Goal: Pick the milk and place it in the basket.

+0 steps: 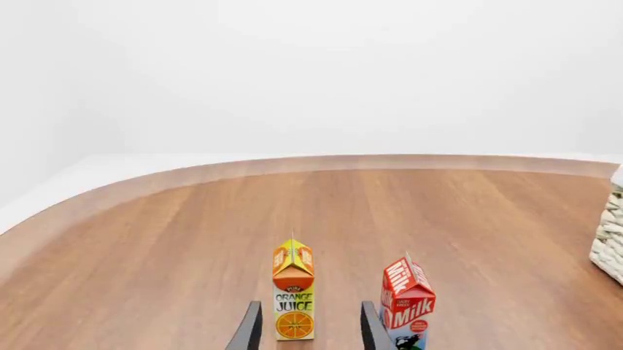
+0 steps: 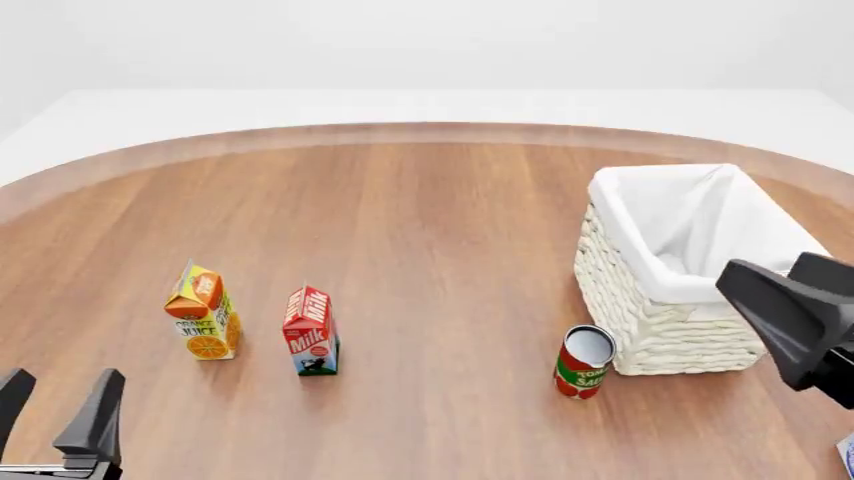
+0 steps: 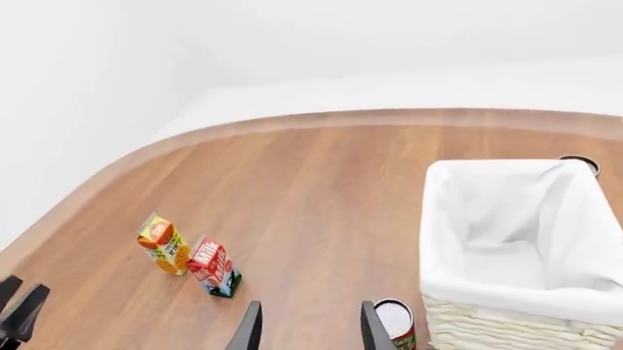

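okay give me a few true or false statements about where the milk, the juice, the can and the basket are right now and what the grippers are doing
1. The milk stands upright on the table. True.
2. The milk is inside the basket. False: the basket holds nothing visible.
3. The orange juice carton stands to the milk's left in the front view. True.
4. The left gripper grips the milk. False: it is open and short of both cartons.
5. The tomato sauce can lies on its side. False: it stands upright beside the basket.

Bright, even, sharp renders; soft faint shadows, slight curved-edge distortion.

L tool [image 2: 56, 415] & R tool [image 3: 309, 328] open, empty.
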### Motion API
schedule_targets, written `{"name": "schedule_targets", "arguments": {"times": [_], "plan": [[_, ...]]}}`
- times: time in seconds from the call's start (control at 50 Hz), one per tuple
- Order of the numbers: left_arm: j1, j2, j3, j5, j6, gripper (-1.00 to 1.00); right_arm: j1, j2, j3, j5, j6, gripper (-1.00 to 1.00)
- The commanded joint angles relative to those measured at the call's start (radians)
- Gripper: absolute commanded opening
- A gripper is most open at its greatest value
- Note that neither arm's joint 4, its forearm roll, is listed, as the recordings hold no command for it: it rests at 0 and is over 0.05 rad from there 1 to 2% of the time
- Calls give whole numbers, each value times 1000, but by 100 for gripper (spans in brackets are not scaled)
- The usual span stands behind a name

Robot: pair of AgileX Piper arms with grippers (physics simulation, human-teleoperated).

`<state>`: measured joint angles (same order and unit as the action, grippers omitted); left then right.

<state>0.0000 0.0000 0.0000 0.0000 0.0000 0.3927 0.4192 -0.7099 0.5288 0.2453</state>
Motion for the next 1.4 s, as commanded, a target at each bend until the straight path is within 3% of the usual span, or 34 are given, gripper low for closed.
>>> {"name": "schedule_targets", "arguments": {"times": [0.02, 0.24, 0.32, 0.68, 1.08, 1.4], "plan": [[0, 0, 0, 0, 0, 100, 36, 101, -32, -19, 59, 100], [0, 0, 0, 0, 0, 100, 61, 199, -78, -31, 111, 100], [0, 0, 0, 0, 0, 100, 87, 250, -97, -35, 155, 100], [0, 0, 0, 0, 0, 100, 159, 359, -177, -58, 147, 100], [0, 0, 0, 0, 0, 100, 166, 503, -178, -139, 213, 100], [0, 0, 0, 0, 0, 100, 164, 677, -278, -183, 231, 100]]}}
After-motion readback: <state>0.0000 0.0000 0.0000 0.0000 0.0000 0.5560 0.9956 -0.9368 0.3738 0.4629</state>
